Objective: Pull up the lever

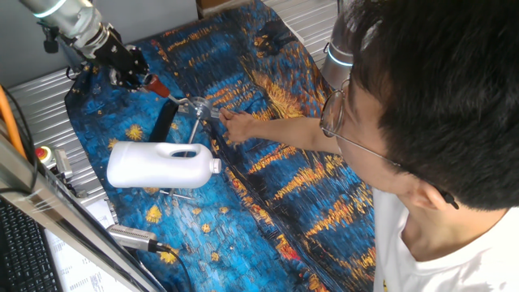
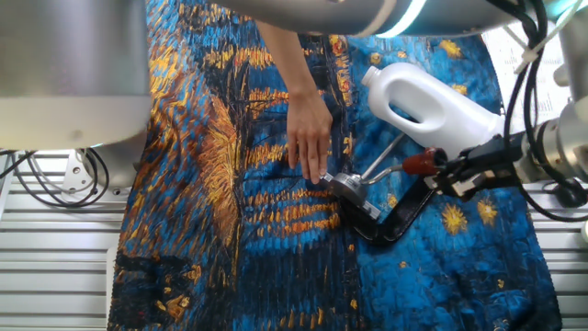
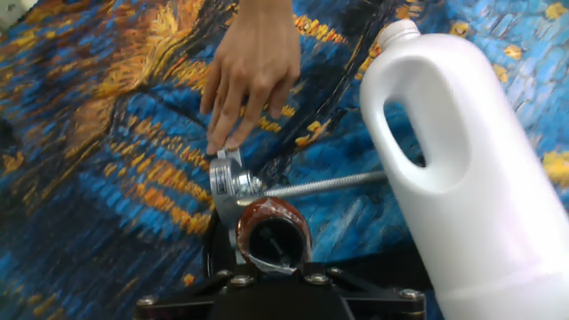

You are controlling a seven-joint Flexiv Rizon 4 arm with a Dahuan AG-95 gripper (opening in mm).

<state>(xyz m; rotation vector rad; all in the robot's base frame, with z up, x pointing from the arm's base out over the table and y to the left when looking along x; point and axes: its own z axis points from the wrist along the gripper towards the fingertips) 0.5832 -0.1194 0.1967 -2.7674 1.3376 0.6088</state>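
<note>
We see a table covered by a blue cloth with yellow and orange swirls (image 1: 276, 186). On it lies a big white plastic jug with a handle (image 1: 162, 165), flat on its side.

Just beside the jug sits a small silver metal clamp on a black base (image 2: 354, 188). The lever, a slim silver metal rod with a short red-brown rubbery tip (image 2: 404, 166), is hinged to this clamp. In the other fixed view the lever slants up from the clamp toward the robot's black gripper (image 2: 450, 171), and its red-brown tip sits right at the gripper's fingers. In the hand view the red-brown tip fills the space right in front of the gripper, so it looks like the gripper is pinching the tip, but we cannot see the fingers well enough to be sure.

A second thin metal rod runs from the clamp toward the jug (image 3: 329, 185).

A person's bare hand (image 2: 310, 133) reaches across the cloth, and its fingertips press on the clamp on the far side from the gripper. The person wears glasses (image 1: 334, 113) and a white shirt (image 1: 454, 251).
</note>
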